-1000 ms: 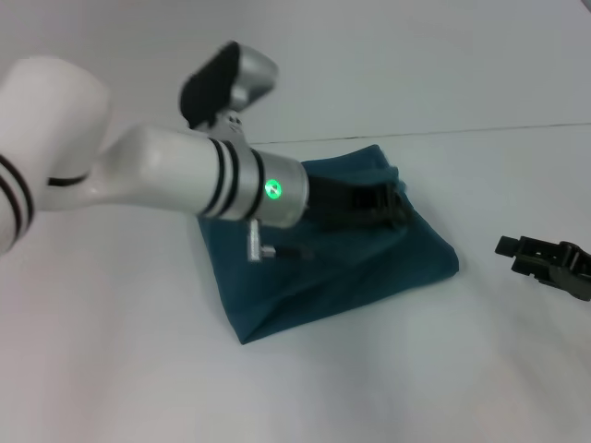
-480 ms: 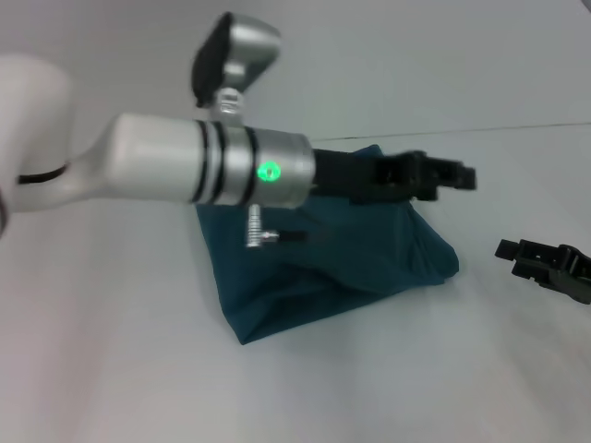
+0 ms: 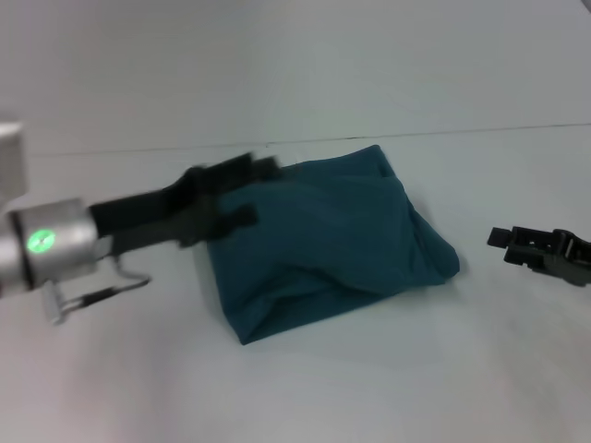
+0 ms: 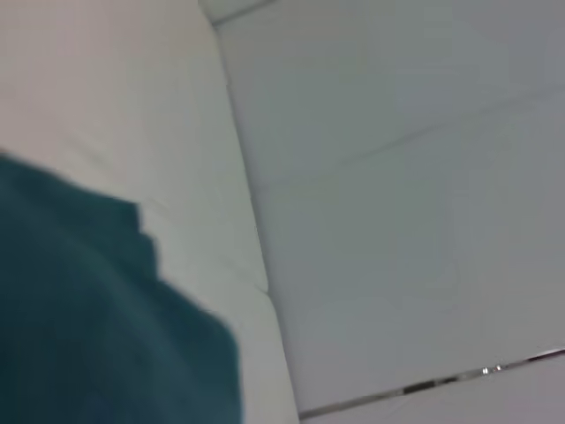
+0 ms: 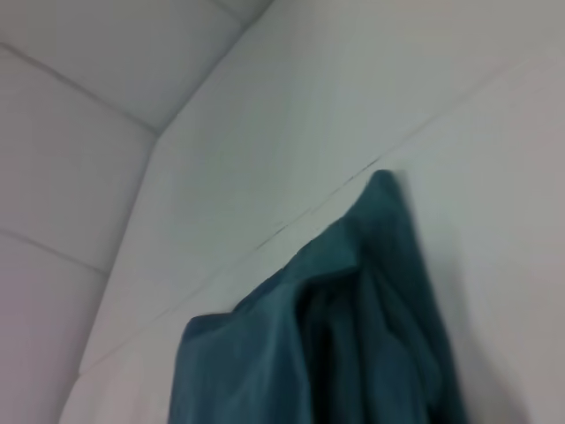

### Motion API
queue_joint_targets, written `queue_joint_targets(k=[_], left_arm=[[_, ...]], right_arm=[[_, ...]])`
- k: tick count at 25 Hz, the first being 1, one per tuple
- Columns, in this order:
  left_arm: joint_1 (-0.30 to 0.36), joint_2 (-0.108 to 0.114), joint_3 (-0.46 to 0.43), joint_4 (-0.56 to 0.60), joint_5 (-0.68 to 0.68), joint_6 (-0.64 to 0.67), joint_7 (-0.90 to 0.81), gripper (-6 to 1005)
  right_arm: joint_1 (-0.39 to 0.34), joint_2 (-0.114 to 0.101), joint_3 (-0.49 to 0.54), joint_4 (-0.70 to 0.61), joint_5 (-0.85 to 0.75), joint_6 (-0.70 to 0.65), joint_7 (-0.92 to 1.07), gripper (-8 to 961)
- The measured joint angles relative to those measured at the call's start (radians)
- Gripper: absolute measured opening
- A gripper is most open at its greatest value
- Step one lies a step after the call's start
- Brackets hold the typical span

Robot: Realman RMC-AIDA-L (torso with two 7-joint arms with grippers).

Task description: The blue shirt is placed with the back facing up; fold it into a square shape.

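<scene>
left gripper (image 3: 242, 189) sits at the shirt's left edge, over the near-left part of the cloth, black fingers smeared by motion; they are parted wide, and no cloth seems to hang from them. right gripper (image 3: 517, 245) lies low on the table (image 3: 388, 388) well to the right of the shirt, apart from it, parked; its finger state is not readable. the blue shirt (image 3: 332, 240) lies in the middle of the table as a compact, roughly four-sided bundle, plain side up, lumpy along the right edge with a raised fold there; the right wrist view shows the same bundle with deep creases, the left wrist view only a corner of it against the pale table. judgement: the folding looks essentially done and the step in hand is the left arm's retreat from the finished fold. next move, if any, calls for flattening the puffed right side or simply parking the arm without snagging the cloth. against the earlier frames: the left arm reached across the top of the bundle with its gripper near the far-right side, then swung back leftward to the left edge; the shirt's outline has hardly shifted; the right gripper has barely moved.
</scene>
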Motion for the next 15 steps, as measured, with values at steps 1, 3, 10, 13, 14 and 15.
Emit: queue_joint_targets(k=[1,3,10,13,14,15], left_arm=[[0.018,0.005,-0.015,0.000,0.011,0.023,0.005,895],[0.062,0.018,-0.054,0.002,0.046,0.082,0.029,921],[0.149,0.028,-0.254,0.024,0.216,0.199,0.121,947],[0.185,0.024,-0.310,0.033,0.221,0.202,0.140,947],[0.193,0.023,-0.322,0.036,0.221,0.204,0.145,947],[0.202,0.022,-0.333,0.039,0.221,0.206,0.150,947]], right_arm=[[0.012,-0.007,-0.011,-0.001,-0.010,-0.004,0.018,620],[0.046,-0.025,-0.029,-0.002,-0.055,-0.008,0.063,620],[0.208,-0.053,-0.039,-0.076,-0.306,-0.014,0.302,621],[0.280,-0.042,-0.040,-0.110,-0.373,-0.011,0.398,623],[0.299,-0.038,-0.039,-0.115,-0.392,-0.003,0.421,623],[0.321,-0.033,-0.040,-0.118,-0.416,0.001,0.443,624]])
